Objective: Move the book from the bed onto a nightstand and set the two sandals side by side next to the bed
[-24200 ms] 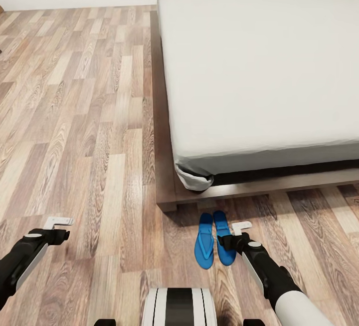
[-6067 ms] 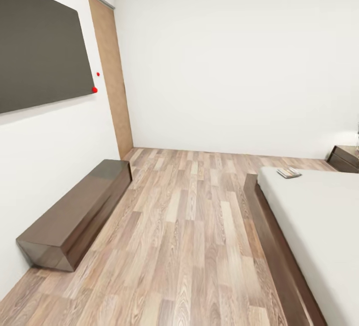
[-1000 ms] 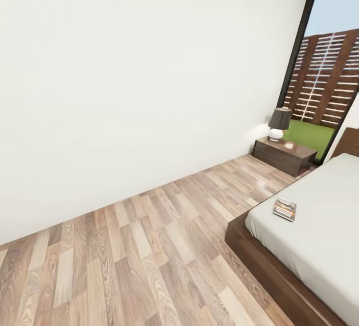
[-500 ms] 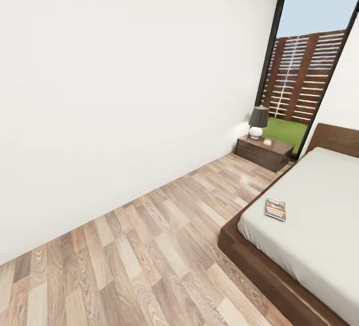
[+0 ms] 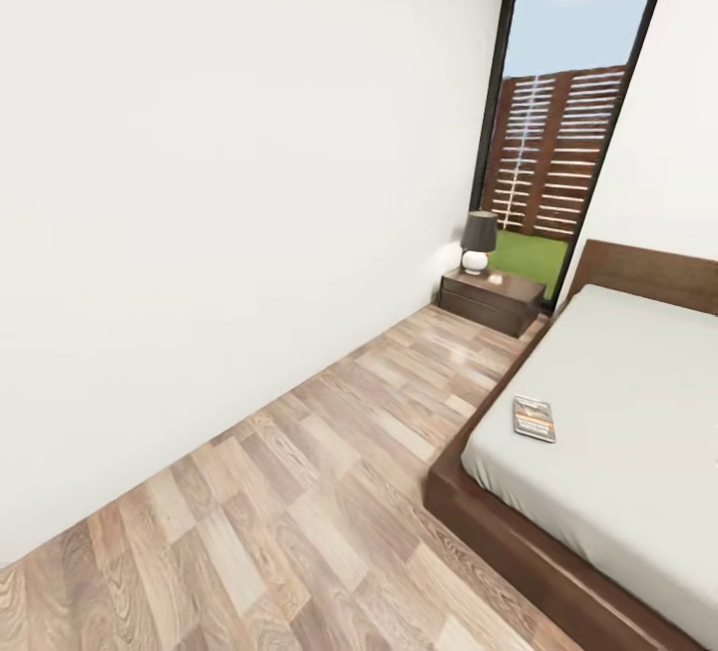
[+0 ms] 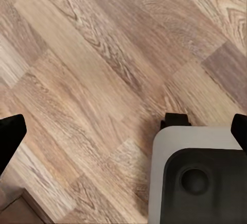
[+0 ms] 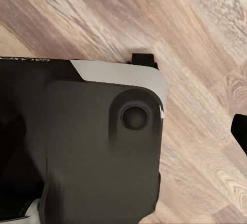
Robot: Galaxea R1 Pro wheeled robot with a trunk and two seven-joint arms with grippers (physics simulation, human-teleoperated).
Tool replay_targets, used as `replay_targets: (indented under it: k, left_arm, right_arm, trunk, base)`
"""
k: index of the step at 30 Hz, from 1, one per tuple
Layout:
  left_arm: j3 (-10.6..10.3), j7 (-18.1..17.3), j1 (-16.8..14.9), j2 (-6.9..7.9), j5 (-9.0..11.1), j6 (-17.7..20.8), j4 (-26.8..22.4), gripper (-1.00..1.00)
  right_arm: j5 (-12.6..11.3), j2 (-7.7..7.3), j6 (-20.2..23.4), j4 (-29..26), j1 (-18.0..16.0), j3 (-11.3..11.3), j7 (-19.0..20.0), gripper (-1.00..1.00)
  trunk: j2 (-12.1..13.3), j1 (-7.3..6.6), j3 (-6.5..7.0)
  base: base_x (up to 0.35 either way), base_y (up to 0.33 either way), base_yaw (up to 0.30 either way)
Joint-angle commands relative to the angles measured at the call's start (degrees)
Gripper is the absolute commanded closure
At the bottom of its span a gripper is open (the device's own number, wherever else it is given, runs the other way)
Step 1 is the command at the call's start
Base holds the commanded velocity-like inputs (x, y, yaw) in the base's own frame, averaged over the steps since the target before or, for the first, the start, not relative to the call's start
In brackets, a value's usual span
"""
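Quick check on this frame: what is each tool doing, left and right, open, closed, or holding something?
Left tool: open, fingertips wide apart over the floor, holding nothing.
Right tool: open, holding nothing; one dark fingertip shows at the picture's edge.

A bedroom in a home, plainly. Low platform bed [image 5: 618, 432] with dark wood base, headboard and bare grey mattress. Dark nightstand [image 5: 492, 301] in the corner, beside the headboard, carrying a small lamp [image 5: 478, 242]. White walls, wood-plank floor [image 5: 299, 501]. Tall black-framed window [image 5: 558, 113] looking out on grass and a slatted fence. Paperback [image 5: 535, 419] lying on the mattress.
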Motion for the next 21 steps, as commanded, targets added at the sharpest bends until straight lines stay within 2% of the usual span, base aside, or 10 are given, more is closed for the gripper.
replay_targets:
  k: [1, 21]
  left_arm:
    - [-0.5, 0.2, 0.0, 0.02, 0.5, -0.2, 0.0, -1.0]
    - [-0.5, 0.2, 0.0, -0.03, 0.5, -0.2, 0.0, -1.0]
  right_arm:
    - [0.0, -0.01, 0.1, 0.1, -0.1, 0.2, 0.2, -1.0]
    - [0.0, 0.0, 0.1, 0.1, 0.1, 0.2, 0.2, -1.0]
  trunk:
    - [0.0, 0.03, -0.06]
    - [0.0, 0.03, -0.06]
  base:
    - [0.277, 0.223, -0.273]
    - [0.276, 0.223, -0.273]
